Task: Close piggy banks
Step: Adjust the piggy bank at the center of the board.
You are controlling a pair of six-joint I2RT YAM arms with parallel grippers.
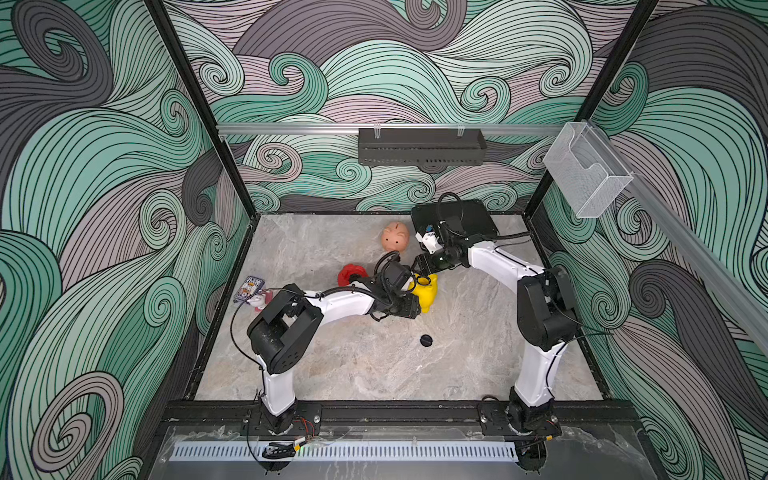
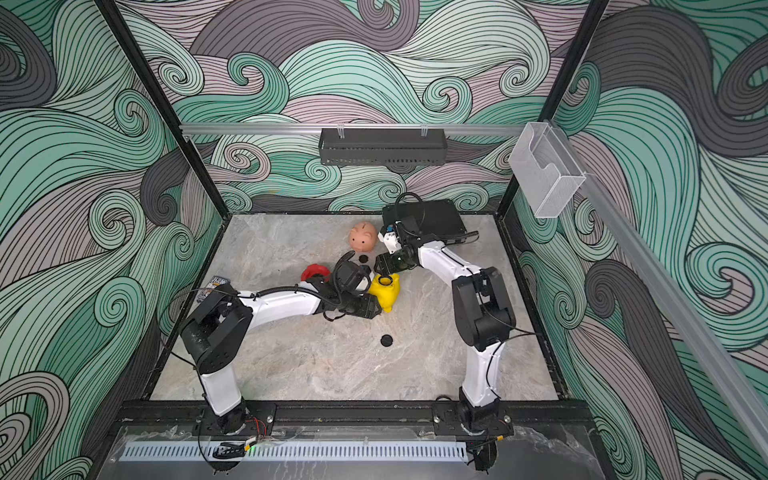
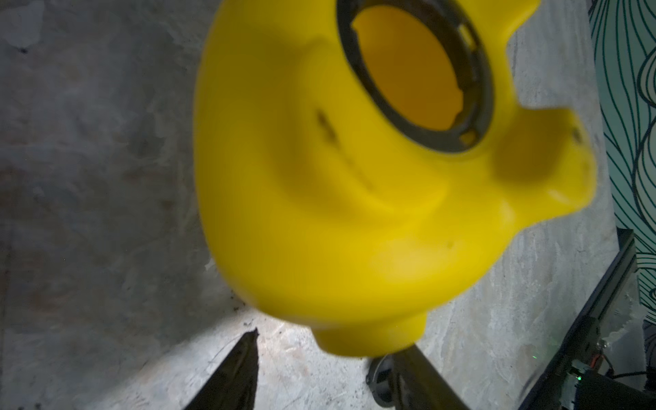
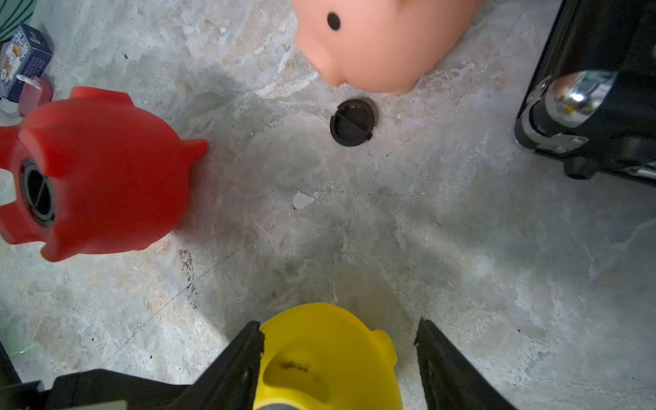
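Observation:
The yellow piggy bank lies mid-table with its belly hole turned up, black-rimmed and unplugged. My left gripper is at its lower end. One finger is behind a yellow nub and the other fingertip stands apart from it, with floor showing between. My right gripper straddles the yellow piggy bank from the far side, open; one finger touches it and the other is clear of it. The red piggy bank lies on its side with a black plug in its belly. The peach-pink piggy bank stands behind.
One loose black plug lies on the table in front of the yellow pig, and another black plug lies by the pink pig. A black case sits at the back right. A card box sits at the left edge.

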